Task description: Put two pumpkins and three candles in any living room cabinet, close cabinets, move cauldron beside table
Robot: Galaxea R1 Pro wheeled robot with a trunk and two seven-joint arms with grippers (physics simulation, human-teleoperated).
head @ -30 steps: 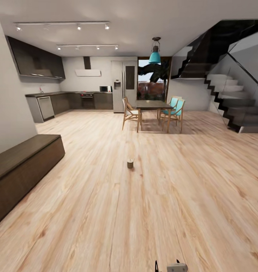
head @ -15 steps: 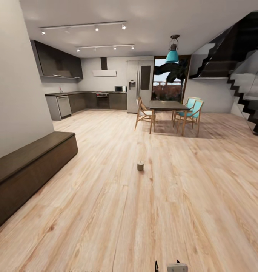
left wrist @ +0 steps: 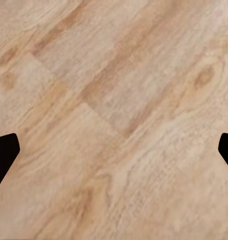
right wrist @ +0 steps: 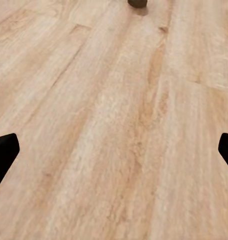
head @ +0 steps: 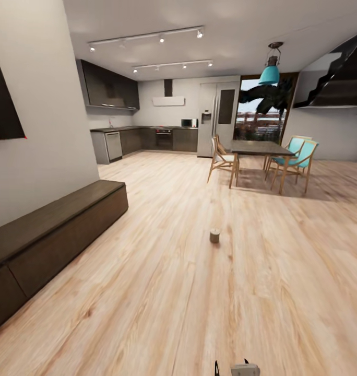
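Observation:
One short beige-tan candle (head: 214, 236) stands upright on the wooden floor, ahead of me in the middle of the room. Its base also appears in the right wrist view as a dark stub, the candle (right wrist: 137, 2). The long, low dark brown cabinet (head: 58, 235) runs along the left wall with its fronts shut. My left gripper (left wrist: 114, 155) hangs open over bare floor with nothing between its fingers. My right gripper (right wrist: 114, 155) is open too, well short of the candle. The pumpkins and the cauldron are out of view.
A dark dining table (head: 259, 149) with wooden and teal chairs (head: 296, 162) stands at the back right. Behind it are a kitchen (head: 147, 138) and a fridge (head: 217, 119). A dark screen (head: 3, 104) hangs on the left wall. Open floor lies between me and the cabinet.
The camera has turned left, so the whole scene has shifted right. Most of the staircase and an orange thing at the right edge have left the view, and the wall screen has come in.

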